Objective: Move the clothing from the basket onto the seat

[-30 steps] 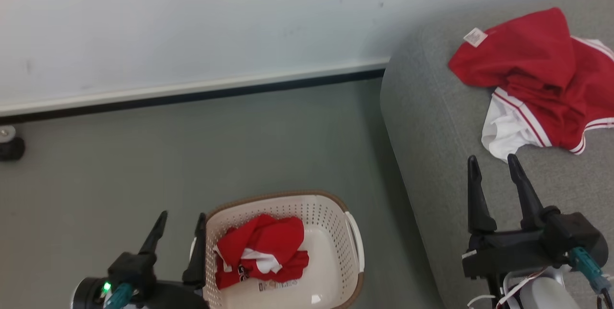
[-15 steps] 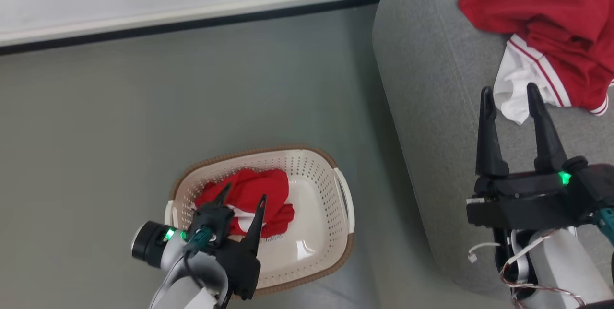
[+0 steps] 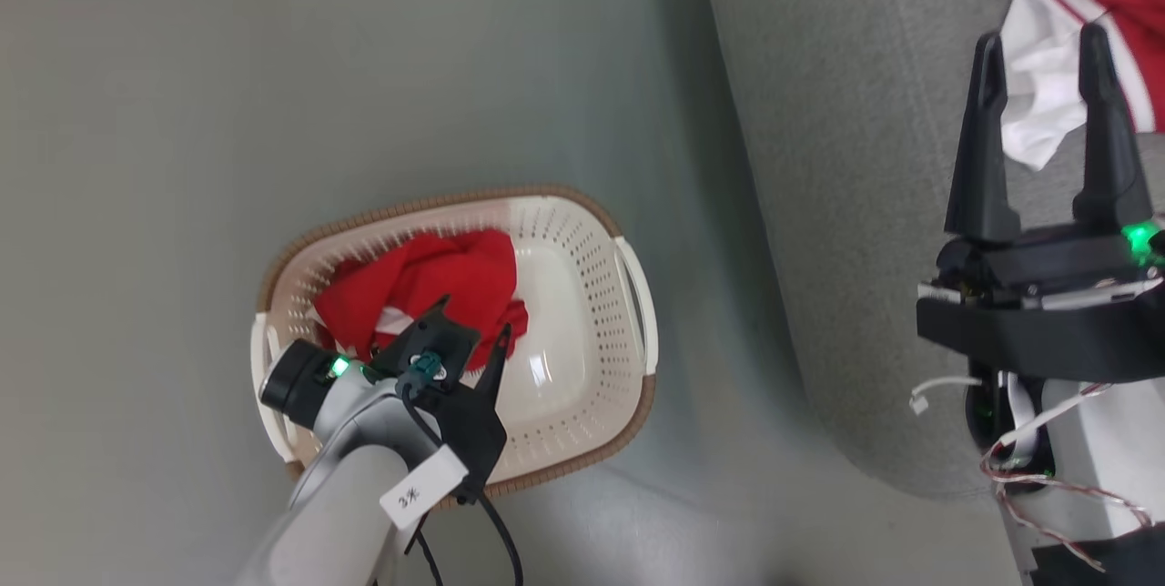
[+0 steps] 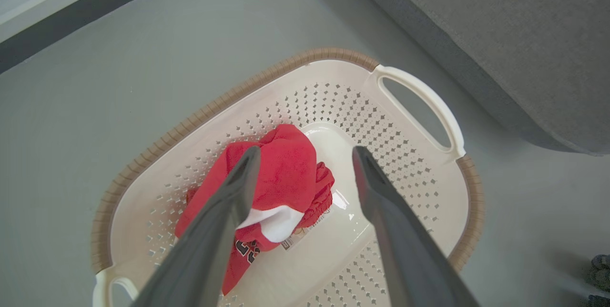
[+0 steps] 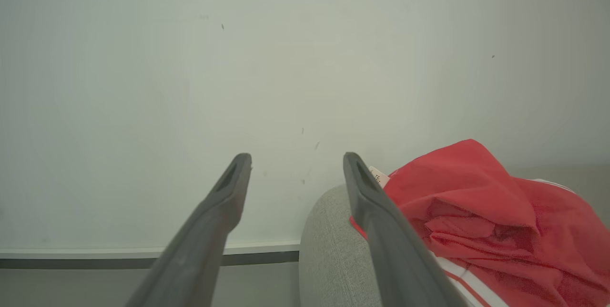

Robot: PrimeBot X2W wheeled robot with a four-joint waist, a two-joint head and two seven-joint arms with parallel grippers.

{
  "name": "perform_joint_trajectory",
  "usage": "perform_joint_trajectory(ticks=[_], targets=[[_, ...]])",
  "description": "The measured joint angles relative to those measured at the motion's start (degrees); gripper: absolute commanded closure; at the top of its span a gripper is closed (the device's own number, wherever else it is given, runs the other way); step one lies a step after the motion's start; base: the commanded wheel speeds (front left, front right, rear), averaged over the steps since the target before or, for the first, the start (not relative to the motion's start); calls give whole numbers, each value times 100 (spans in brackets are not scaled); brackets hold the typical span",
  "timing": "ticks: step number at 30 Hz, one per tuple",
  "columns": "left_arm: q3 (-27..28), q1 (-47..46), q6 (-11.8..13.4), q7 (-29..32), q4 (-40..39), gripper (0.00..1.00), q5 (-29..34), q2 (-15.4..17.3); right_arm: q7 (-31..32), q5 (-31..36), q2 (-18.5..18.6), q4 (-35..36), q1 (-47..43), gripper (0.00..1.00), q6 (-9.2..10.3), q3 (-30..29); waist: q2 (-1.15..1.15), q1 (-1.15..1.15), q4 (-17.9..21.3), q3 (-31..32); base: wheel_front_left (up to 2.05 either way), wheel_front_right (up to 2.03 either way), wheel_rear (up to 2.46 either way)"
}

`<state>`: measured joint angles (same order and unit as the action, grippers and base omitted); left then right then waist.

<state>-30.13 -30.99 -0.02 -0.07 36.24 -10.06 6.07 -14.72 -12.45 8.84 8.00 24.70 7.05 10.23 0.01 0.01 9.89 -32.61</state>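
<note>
You are bringing your left gripper (image 4: 305, 154) down from beside the basket (image 4: 381, 126) over the red clothing (image 4: 286, 173) inside, fingers spread, gripping nothing; your right gripper (image 3: 1042, 40), likewise spread and empty, is waiting over the seat (image 3: 819, 158); a grasp looks next.

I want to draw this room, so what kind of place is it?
Probably a living room, or a test room set up like one: a big grey fabric sofa seat, a cream perforated plastic laundry basket holding crumpled red clothing, and a plain grey floor.
</note>
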Motion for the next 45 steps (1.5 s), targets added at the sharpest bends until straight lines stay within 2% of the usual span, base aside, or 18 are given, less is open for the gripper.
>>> perform_joint_trajectory(ticks=[20,28,45], targets=[[-11,-1278,-101,36,857,0,275,45,-3,300,-30,667,1153,0,0,138,0,0,25,-1619,0,0,0],[-49,-1641,-105,-57,1243,0,399,121,-7,455,-58,657,1504,0,0,169,0,0,13,-2202,0,0,0],[-199,-2085,-33,-312,1870,0,680,197,-7,571,-213,552,1797,0,-8,419,-1,-1,159,-2563,0,0,0]])
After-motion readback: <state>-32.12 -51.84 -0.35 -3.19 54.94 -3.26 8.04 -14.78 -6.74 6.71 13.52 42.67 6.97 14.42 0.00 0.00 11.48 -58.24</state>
